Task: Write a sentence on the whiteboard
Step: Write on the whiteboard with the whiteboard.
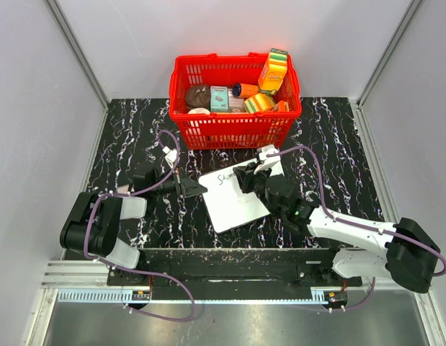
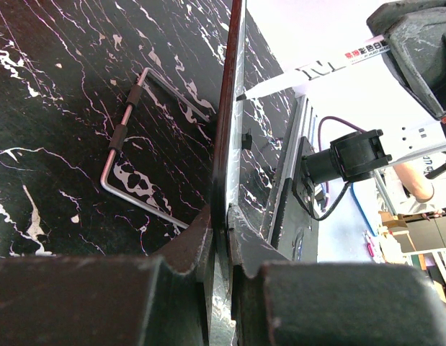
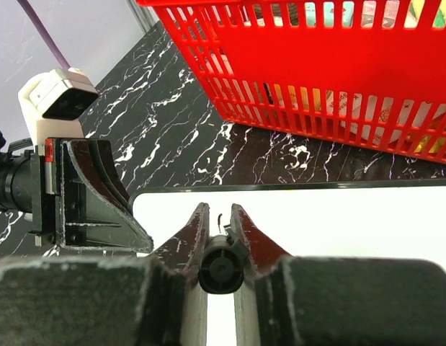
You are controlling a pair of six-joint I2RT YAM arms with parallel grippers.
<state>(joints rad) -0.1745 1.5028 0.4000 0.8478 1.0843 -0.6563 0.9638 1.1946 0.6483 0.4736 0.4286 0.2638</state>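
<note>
Black marbled table (image 1: 136,137) carries the whiteboard (image 1: 237,203) at its middle, skewed, plain white with rounded corners. Only the start of the sentence (image 1: 223,177), thin black strokes, shows near the far left corner. There the right gripper (image 3: 219,220) clamps a marker (image 2: 316,67), tip at the board. The left gripper (image 2: 221,223) pinches the board's left edge. A red basket (image 1: 233,130) stands behind.

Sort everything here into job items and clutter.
Job: whiteboard, marker, first letters, left end effector clamping the board's edge, right end effector holding the marker.
Clutter: basket, packets inside it.
</note>
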